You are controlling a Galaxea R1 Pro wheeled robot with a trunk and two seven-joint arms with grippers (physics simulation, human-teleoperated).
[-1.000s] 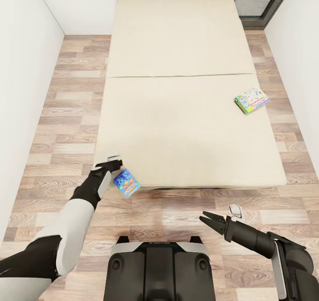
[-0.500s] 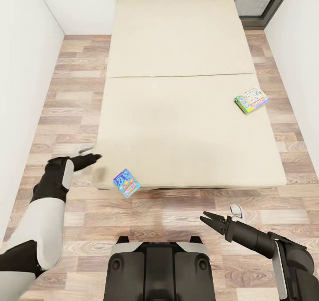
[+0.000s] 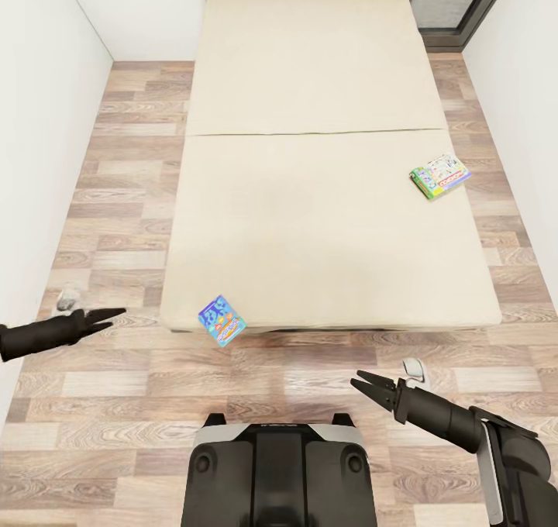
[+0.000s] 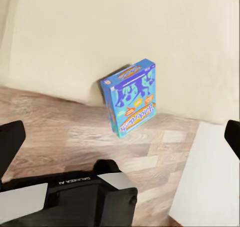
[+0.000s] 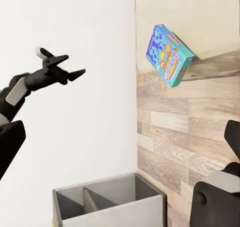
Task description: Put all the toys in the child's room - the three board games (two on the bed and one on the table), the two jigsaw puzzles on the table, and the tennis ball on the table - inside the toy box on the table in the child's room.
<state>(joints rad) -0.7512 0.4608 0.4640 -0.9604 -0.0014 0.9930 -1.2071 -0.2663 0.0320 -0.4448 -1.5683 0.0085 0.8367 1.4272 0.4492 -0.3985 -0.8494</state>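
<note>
Wood flooring is running around a large beige bed that is taking up the middle of the head view. At lower left the left arm is reaching in level, its pincer spread open, holding nothing, over bare floor. At lower right the right pincer is spreading open, empty. A blue game box is overhanging the bed's near edge; a green-edged game box is lying near its right edge.

Two board games, a blue one lower left of centre, a green-edged one at right, one bed, two grippers, left, right
</note>
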